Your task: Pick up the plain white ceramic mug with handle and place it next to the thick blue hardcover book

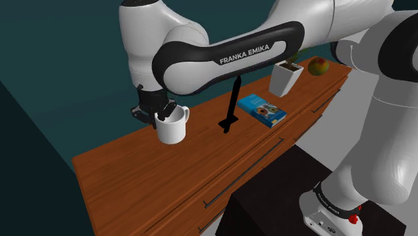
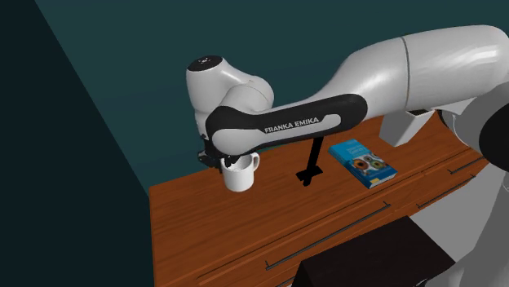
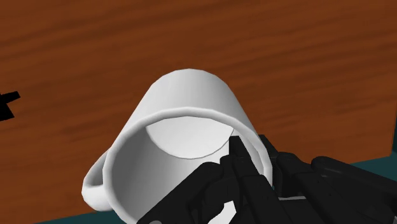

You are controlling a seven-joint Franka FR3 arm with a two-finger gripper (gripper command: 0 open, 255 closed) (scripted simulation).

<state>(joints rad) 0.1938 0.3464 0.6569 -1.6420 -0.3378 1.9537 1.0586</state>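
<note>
**Desk:** State of the pincer?

**Operator:** I find the all-black two-finger gripper (image 3: 245, 156) clenched on the glossy white handled mug (image 3: 191, 95). One finger is inside the rim and the other outside, pinching the wall on the side away from the handle (image 3: 95, 184).

**Desk:** Location of the mug?

**Operator:** It is well apart from the thick blue hardcover book (image 1: 261, 109), over the brown wooden cabinet top (image 1: 134, 174). A slim black upright stand (image 1: 232, 107) is between the mug and the book. I cannot tell whether the mug's base is clear of the wood.

**Desk:** Handling properties?

**Operator:** In my judgement it is rigid, smooth-walled and of moderate weight, and it would chip if knocked. The rim pinch is off-centre, so the mug may swing or slide on the glaze. A grip lower on the wall would be firmer. I would carry it slowly, pass the stand with margin, and set it down gently just beside the book.
</note>
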